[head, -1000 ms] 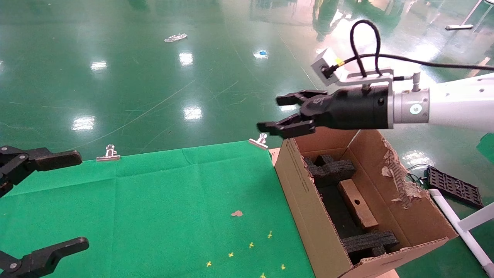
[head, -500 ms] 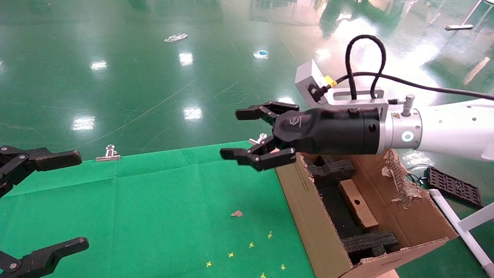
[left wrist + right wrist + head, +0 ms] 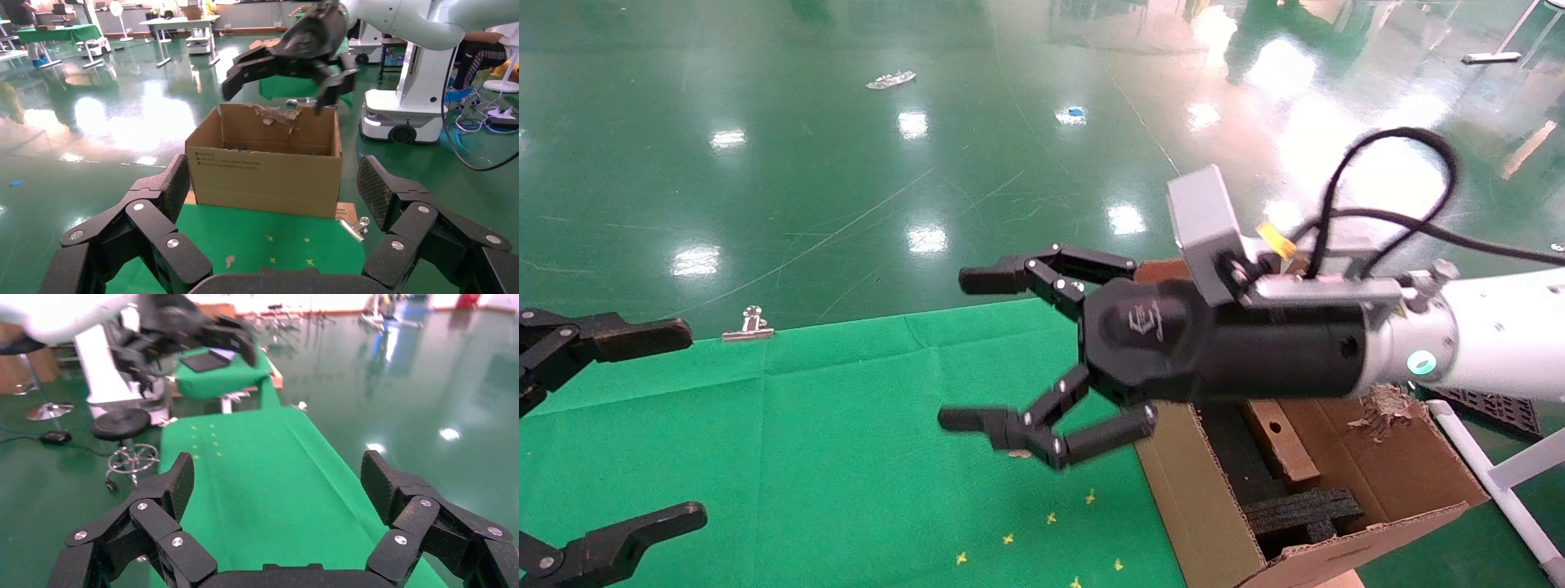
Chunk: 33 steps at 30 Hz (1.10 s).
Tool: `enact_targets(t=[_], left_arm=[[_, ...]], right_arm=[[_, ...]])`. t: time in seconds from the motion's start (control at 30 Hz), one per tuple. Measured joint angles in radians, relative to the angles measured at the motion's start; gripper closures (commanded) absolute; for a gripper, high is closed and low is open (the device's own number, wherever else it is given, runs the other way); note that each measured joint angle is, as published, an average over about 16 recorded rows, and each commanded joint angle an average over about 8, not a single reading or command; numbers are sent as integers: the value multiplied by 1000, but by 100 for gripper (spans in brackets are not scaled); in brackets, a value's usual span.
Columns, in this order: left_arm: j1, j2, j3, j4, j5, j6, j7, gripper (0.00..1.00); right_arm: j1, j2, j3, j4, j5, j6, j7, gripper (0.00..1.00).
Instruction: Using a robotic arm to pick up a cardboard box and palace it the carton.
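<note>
The white robotic arm's black right gripper point(image 3: 960, 351) is open and empty. It hangs above the green table point(image 3: 846, 425), just left of the carton point(image 3: 1197, 506). The cardboard box point(image 3: 1287, 453) lies flat inside the carton between black foam inserts point(image 3: 1299, 510). The carton also shows in the left wrist view point(image 3: 266, 177), with the right gripper point(image 3: 275, 79) above it. In the right wrist view the right gripper point(image 3: 278, 474) spans only green cloth. The left gripper point(image 3: 692, 423) is open and parked at the table's left edge.
Binder clips point(image 3: 752, 322) point(image 3: 358, 226) hold the cloth at the table's far edge. Small yellow marks point(image 3: 1050, 518) dot the cloth near the carton. A black tray point(image 3: 1491, 404) and a white pipe frame point(image 3: 1500, 482) sit on the floor right of the carton.
The right gripper has moved from above the carton's far corner leftward, nearer and higher, out over the table, and its fingers have stayed open. The left gripper has not moved.
</note>
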Motion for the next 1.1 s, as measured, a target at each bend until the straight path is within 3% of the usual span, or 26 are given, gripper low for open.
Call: enact_targets(t=[0.37,1.1], left_arm=[[0,0,0,0,0,0,0,0],[0,0,0,0,0,0,0,0]], right_arm=[[-109,3,122,100,35,-35,-18,0],[-94,3,105,86,29,-30,-17,0]])
